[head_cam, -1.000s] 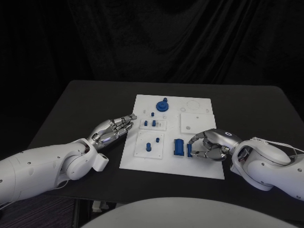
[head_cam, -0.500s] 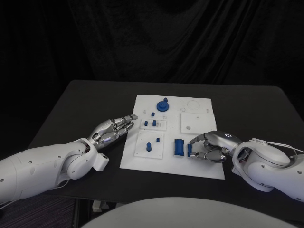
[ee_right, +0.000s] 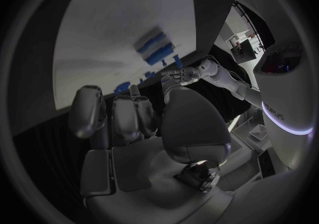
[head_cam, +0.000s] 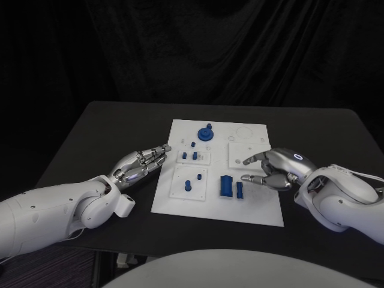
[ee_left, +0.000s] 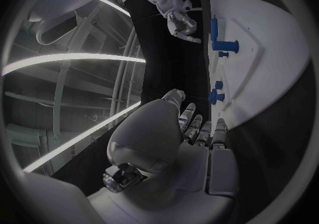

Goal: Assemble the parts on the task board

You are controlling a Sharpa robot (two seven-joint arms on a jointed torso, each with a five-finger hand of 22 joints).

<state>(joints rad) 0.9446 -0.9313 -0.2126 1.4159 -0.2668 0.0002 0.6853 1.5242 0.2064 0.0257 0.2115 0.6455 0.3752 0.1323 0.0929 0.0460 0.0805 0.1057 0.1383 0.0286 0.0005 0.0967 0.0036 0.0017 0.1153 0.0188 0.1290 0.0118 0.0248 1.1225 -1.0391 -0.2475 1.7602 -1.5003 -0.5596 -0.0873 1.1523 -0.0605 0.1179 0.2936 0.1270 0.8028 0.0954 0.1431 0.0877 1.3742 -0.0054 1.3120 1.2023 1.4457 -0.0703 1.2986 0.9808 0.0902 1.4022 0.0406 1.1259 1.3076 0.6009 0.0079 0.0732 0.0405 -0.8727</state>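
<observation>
we find the white task board (head_cam: 248, 210) lying flat mid-counter (head_cam: 97, 129), presumably so both arms can reach it. two long blue parts (head_cam: 232, 186) lie side by side near its front edge; smaller blue pegs (head_cam: 189, 182) and a round blue part (head_cam: 207, 133) stand further back. the right robot hand (head_cam: 274, 170) hovers just beside the long parts, fingers curled in a pinch, holding nothing. the left robot hand (head_cam: 143, 162) rests at the board's left edge, fingers extended and empty, which we judge steadies the board.

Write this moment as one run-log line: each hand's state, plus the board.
left hand: open, at board's left edge | right hand: nearly closed, empty, above board's right side | task board: blue parts lying near its front
</observation>
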